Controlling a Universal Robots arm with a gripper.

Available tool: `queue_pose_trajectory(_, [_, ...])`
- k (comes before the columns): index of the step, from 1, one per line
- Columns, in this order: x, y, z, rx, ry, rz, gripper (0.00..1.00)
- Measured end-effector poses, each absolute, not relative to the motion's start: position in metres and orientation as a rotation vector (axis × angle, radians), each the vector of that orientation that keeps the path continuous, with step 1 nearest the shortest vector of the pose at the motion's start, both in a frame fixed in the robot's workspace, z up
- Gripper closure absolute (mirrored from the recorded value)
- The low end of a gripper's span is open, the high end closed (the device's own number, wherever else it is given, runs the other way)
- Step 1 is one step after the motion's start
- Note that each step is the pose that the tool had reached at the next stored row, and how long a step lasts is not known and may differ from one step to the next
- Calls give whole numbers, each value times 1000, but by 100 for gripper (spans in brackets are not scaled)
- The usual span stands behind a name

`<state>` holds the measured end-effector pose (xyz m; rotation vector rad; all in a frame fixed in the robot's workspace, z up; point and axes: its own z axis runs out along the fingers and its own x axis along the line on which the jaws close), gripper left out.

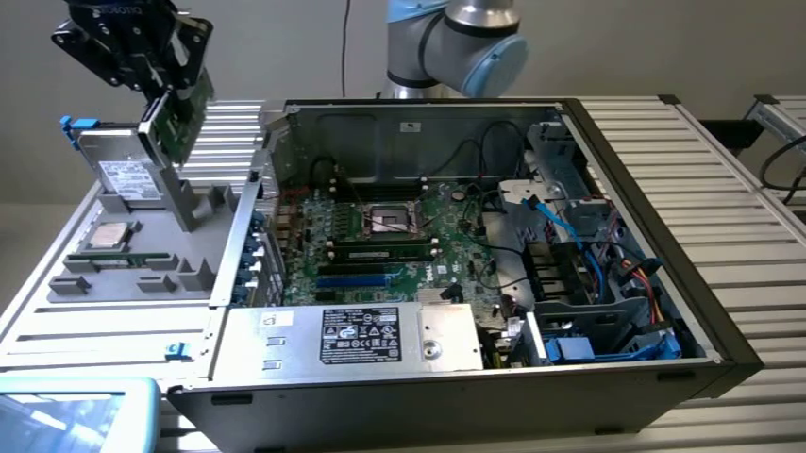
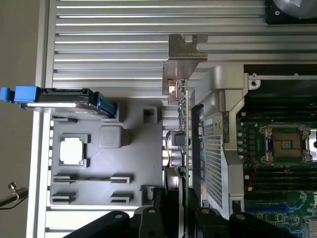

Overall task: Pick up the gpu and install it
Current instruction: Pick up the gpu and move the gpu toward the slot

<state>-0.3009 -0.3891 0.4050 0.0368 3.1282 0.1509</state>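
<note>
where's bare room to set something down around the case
Bare: ribbed table on the exterior view's right of the case, and the strip nearer the camera than the tray. Crowded: the tray, with the gripper holding the gpu above it, and inside the case.

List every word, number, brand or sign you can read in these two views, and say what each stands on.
Only "ROBOTIQ" reads with certainty, on the gripper's body.
Power supply label: dense print and symbols, too small to read.
Sticker on the case's back wall: too small to read.
Drive label: blurred.
Motherboard markings: too small to read.
gpu, held in the gripper: no legible print.
</note>
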Motion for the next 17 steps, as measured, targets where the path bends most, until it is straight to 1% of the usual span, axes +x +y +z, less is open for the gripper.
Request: queue_pose_trajectory(17, [-230,-393,408,37,3135,151,72])
